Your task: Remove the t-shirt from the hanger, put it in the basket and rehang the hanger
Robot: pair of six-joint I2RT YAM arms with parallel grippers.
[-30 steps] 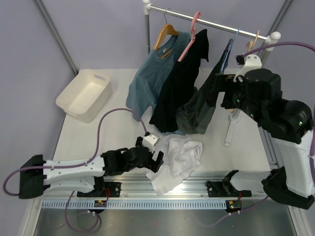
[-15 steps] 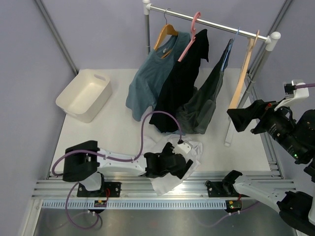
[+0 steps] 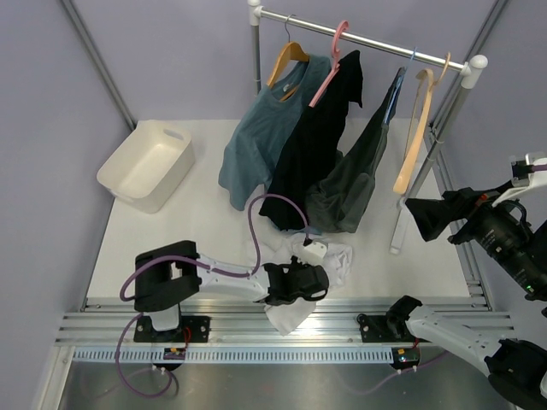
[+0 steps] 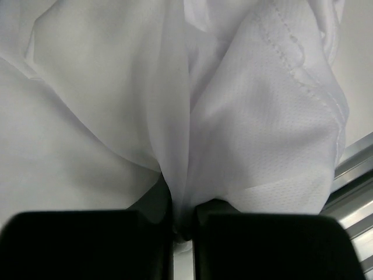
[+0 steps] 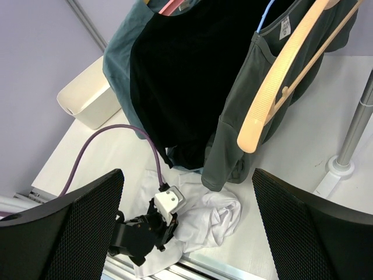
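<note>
The white t-shirt (image 3: 338, 261) lies crumpled on the table near the front edge, off the hanger; it also shows in the right wrist view (image 5: 218, 217). My left gripper (image 3: 297, 285) rests on its left part, shut on a fold of the cloth (image 4: 256, 134) that rises between its black fingers (image 4: 76, 245). The bare pale peach hanger (image 3: 415, 128) hangs by its hook at the right end of the rail and shows close up in the right wrist view (image 5: 282, 87). My right gripper (image 3: 438, 219) hangs open in the air right of the hanger, holding nothing.
The clothes rail (image 3: 359, 38) carries a blue-grey t-shirt (image 3: 255, 145) on a wooden hanger, a black shirt (image 3: 312, 149) on a pink hanger and a dark grey shirt (image 3: 352, 181). A white bin (image 3: 145, 164) sits at the back left. The rail's stand foot (image 3: 399, 232) is on the right.
My left arm swung right onto the white t-shirt and its jaws closed on the cloth. My right arm pulled away from the hanger, down and to the right, still open.
</note>
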